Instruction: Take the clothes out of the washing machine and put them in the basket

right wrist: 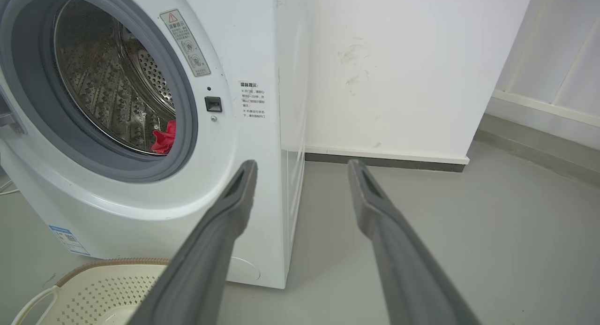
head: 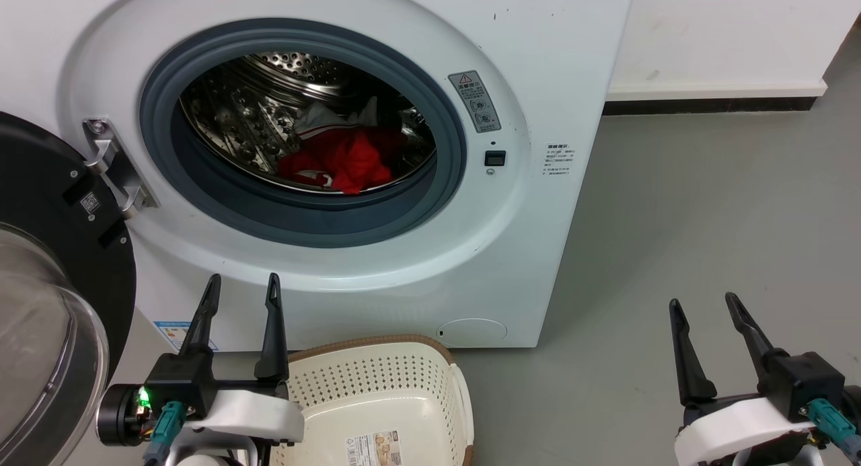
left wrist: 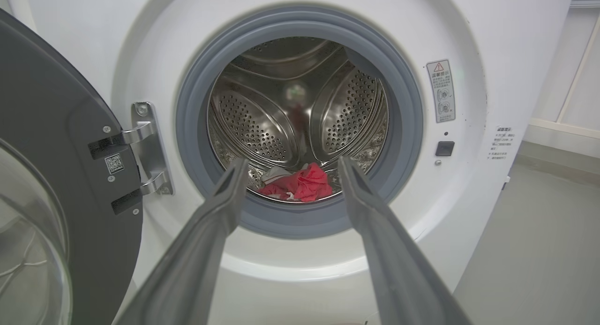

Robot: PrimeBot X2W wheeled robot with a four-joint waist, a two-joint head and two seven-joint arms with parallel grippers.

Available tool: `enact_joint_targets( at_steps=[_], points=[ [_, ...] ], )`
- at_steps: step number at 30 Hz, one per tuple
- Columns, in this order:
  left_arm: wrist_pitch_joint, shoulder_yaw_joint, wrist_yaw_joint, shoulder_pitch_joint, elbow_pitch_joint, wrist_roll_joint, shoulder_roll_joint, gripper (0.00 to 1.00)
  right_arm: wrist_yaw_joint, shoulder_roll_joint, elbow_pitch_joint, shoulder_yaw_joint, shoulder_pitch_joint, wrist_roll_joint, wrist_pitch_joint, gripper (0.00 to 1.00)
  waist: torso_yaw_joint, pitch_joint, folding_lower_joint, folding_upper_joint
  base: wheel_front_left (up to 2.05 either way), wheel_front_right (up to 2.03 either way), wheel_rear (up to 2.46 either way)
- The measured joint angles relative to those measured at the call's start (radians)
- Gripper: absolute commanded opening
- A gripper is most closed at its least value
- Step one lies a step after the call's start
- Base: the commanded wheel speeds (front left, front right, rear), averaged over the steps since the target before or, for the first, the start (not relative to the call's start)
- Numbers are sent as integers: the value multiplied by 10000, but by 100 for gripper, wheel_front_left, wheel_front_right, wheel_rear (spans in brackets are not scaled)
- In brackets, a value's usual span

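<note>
The red-and-white clothes (head: 343, 160) lie heaped low in the steel drum of the washing machine (head: 538, 83). Its black-framed glass door (head: 40, 204) hangs swung open at my left, and the cream basket (head: 377, 343) sits on the grey floor (head: 706, 217) just below the porthole. My left gripper (head: 243, 281) hovers by the basket's left edge, beside the door, its jaws parted wide, holding nothing and pointing at the porthole; my right gripper (head: 701, 301), jaws equally parted and empty, hangs over the floor off the machine's right side.
</note>
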Motion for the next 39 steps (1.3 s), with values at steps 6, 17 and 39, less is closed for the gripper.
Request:
enact_joint_targets(
  at_steps=[6,17,39],
  points=[
    [-123,6,6,51,58,341,-36,100,0,0,-35,0,54,-374,-4,100,-6,-5,0,0,0,0,0],
    [-282,128,-111,91,244,771,-196,100,0,-2,-71,-29,67,-744,-86,100,-7,11,0,0,0,0,0],
    [-293,435,-405,83,650,725,-401,100,0,-4,50,-56,63,-589,-104,100,-13,118,0,0,0,0,0]
  ],
)
